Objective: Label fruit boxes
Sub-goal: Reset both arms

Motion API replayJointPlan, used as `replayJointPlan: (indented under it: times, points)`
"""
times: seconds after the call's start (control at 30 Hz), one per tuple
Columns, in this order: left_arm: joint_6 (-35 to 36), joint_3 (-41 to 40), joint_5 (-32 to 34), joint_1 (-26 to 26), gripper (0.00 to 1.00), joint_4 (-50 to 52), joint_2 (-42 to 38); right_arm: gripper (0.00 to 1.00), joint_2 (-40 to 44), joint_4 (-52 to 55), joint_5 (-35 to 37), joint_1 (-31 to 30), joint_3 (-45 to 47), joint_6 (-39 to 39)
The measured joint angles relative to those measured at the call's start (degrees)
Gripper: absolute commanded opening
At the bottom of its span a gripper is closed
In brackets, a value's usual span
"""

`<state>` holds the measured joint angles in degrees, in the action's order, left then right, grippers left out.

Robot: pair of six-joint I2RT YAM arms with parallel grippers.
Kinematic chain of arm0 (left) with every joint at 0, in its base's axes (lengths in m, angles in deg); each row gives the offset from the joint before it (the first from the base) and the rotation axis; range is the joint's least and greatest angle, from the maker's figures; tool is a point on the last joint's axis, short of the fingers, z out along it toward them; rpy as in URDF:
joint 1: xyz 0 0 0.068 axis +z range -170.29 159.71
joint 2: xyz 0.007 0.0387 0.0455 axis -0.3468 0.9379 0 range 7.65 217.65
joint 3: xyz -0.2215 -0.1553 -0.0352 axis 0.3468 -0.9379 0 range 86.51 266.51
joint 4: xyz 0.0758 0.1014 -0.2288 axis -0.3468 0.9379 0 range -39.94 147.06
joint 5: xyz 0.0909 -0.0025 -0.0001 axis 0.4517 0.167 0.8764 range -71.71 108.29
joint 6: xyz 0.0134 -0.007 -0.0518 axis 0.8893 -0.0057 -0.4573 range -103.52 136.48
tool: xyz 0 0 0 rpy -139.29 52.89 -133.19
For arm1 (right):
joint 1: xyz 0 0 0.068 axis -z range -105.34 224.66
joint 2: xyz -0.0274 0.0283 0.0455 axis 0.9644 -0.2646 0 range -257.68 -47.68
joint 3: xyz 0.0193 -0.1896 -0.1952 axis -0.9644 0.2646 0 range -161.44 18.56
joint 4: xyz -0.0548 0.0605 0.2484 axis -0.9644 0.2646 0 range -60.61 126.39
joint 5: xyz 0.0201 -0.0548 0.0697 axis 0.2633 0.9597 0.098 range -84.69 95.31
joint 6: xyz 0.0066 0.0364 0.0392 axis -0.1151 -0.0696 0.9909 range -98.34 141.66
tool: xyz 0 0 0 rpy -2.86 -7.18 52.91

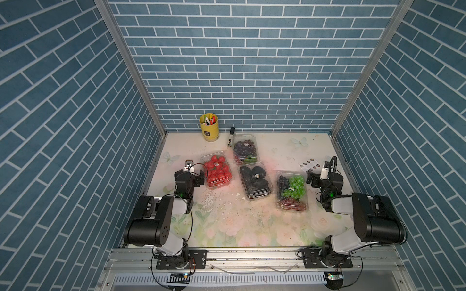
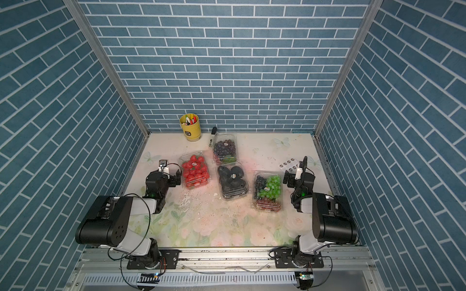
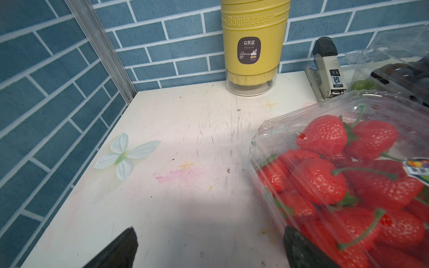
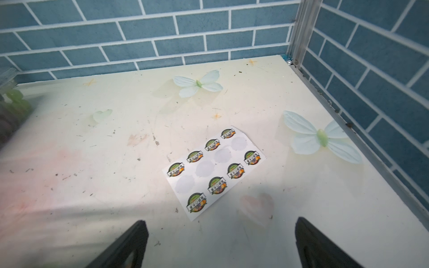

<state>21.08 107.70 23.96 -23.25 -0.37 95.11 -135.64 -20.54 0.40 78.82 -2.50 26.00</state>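
Find four fruit boxes (image 1: 256,187) on table (image 1: 252,226): black fruit (image 1: 249,176) central, strawberries (image 1: 217,173) 9 o'clock, dark grapes (image 1: 245,151) 12, mixed grapes (image 1: 293,186) 3. See round label (image 1: 257,175) on each, four blanks on sticker sheet (image 4: 214,171). Judge labelling done. Note left gripper (image 3: 209,232), right gripper (image 4: 220,220) spread wide, empty.

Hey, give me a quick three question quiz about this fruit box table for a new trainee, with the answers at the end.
1. True or false: the left gripper has its jaws open, holding nothing, beside the strawberry box.
2. Which lies closest to the right gripper? A: stapler. B: sticker sheet. C: yellow chopstick cup.
3. Fill in: the sheet shows ___ blank spots where stickers are gone.
Key: 1 true; 2 B; 3 four.
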Motion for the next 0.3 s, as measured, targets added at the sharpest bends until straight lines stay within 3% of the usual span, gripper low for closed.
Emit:
replayJointPlan:
  times: [0.3]
  points:
    - [0.0,0.0,0.0,0.0,1.0,0.0,0.0,0.99,0.0,0.5,-1.4,0.0,0.0,-0.2]
